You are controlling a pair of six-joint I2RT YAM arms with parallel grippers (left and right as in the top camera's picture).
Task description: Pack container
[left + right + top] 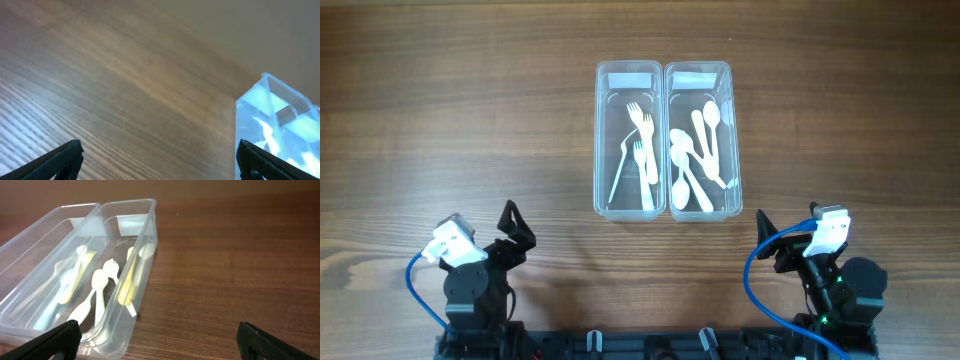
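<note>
Two clear plastic containers stand side by side at the table's middle. The left container (629, 140) holds white plastic forks (642, 145). The right container (698, 140) holds several white plastic spoons (695, 150). Both show in the right wrist view, the spoon container (131, 270) nearest. A container corner (277, 120) shows in the left wrist view. My left gripper (516, 232) (157, 160) is open and empty at the front left. My right gripper (772, 240) (157, 340) is open and empty at the front right.
The wooden table (440, 120) lies all around the containers. Blue cables (420, 275) loop by both arm bases at the front edge.
</note>
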